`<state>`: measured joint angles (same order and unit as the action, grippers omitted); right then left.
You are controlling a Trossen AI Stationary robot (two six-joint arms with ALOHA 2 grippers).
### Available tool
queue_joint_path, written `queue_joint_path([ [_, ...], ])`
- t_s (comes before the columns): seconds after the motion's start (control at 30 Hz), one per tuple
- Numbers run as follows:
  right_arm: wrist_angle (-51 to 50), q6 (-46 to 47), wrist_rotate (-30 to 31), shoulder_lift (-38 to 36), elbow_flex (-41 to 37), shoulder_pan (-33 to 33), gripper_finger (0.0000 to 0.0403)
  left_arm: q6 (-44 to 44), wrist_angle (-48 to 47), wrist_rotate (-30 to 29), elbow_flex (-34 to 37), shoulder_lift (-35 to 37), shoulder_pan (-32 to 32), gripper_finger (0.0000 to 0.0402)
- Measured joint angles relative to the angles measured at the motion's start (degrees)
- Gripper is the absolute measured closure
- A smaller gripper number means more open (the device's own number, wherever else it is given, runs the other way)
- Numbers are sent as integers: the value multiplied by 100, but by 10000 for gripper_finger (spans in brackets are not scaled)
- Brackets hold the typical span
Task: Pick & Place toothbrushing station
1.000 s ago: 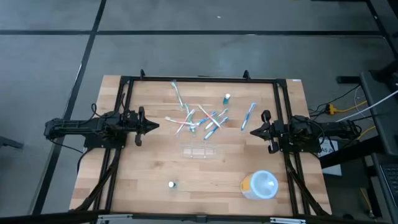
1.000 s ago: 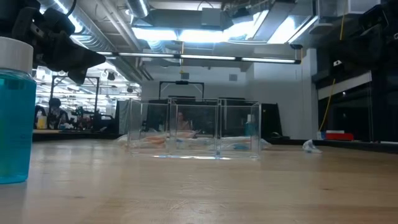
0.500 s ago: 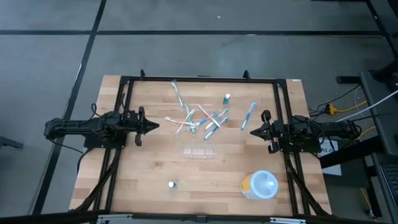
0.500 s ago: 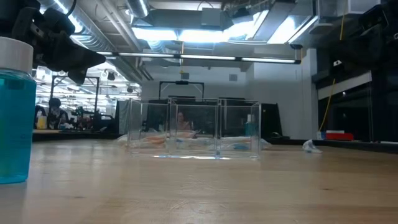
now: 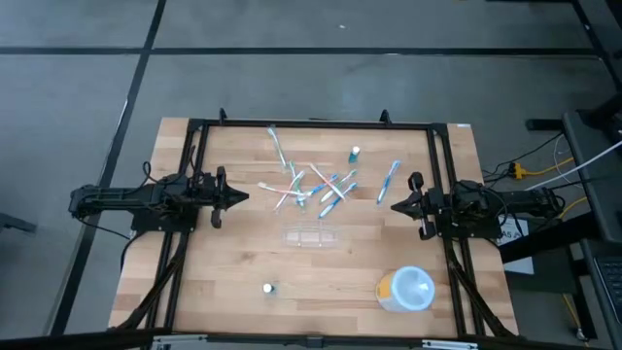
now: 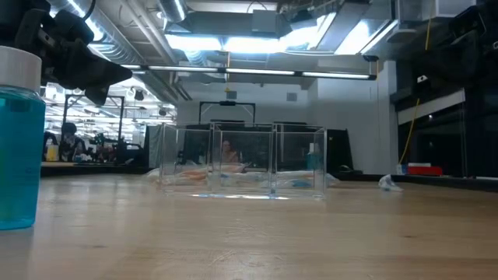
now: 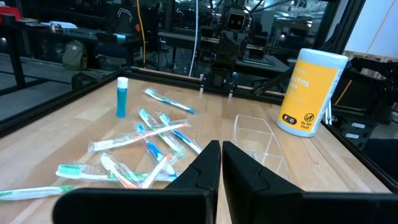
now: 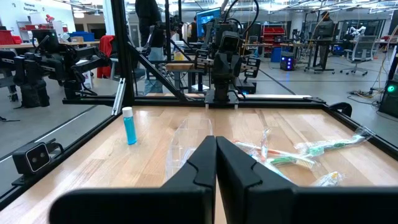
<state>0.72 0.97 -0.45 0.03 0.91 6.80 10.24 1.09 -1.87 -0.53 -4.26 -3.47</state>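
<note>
Wooden butcher-block surface (image 5: 224, 292) with a black frame (image 5: 311, 125) around it, sitting on a grey floor; the low view looks out into a big workshop with bright ceiling lights.

Both arms are parked at the sides. Left claw (image 5: 240, 196) sits at the left edge about mid-depth, clenched, holding nothing. Right claw (image 5: 397, 205) mirrors it on the right edge, also clenched and empty. Each points toward the middle.

Next biggest is the round white and yellow container (image 5: 406, 289), at the near right corner. In the left wrist view it shows up as a yellow tub (image 7: 310, 92) with a white lid.

The toothbrushing station (image 5: 312, 234) is the clear rectangular holder lying around the middle of the surface, between the two claws and slightly nearer than them. It's empty, and from the low view (image 6: 243, 161) you can see it split into compartments.

Just beyond it is a loose pile of toothbrushes (image 5: 316, 185), some in clear wrappers, with one more toothbrush (image 5: 388, 181) lying apart on the right. A small blue bottle (image 5: 356, 154) stands at the far side, and another one (image 5: 268, 288) stands near the front edge, left of centre.
</note>
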Motion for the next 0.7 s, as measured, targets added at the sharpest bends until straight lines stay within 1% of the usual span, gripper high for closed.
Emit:
queue_joint_path([
  [0.1, 1, -21, 0, 1, 0, -1, 389, -2, -1, -1, 1, 0, -1, 390],
  [0.2, 70, -656, -2, -1, 0, -1, 389, 0, -1, -1, 0, 0, 1, 388],
  [0.23, 129, -717, -20, 0, 0, -1, 389, -2, -1, -1, 0, 0, 0, 388],
  [0.27, 183, -526, -45, 1, 1, 1, 389, -2, -1, -1, 0, -1, 0, 389],
  [0.3, 267, -117, 23, 1, 0, 4, 389, 0, -1, -2, 0, -1, 0, 390],
  [0.33, 416, 466, 247, 1, 0, 4, 389, 0, -1, -2, 2, -1, -1, 391],
  [0.43, 687, 2829, 1107, -1, 2, -2, 389, 0, -1, 0, 2, 1, -1, 391],
  [0.5, 706, 4045, 1541, 1, 0, -1, 389, -2, -1, 0, 2, 0, 0, 389],
  [0.53, 708, 4362, 1783, 1, 0, -7, 389, -1, 0, 0, 1, 0, 1, 389],
  [0.63, 763, 4487, 2843, -1, 0, -43, 389, -1, 2, -1, 0, 0, 1, 389],
  [0.67, 712, 4487, 3064, -1, 0, -40, 389, 0, 1, -1, 0, -1, 1, 390],
  [0.7, 563, 4522, 3109, -1, 0, -37, 389, 0, 4, -1, 1, -1, 1, 390],
])
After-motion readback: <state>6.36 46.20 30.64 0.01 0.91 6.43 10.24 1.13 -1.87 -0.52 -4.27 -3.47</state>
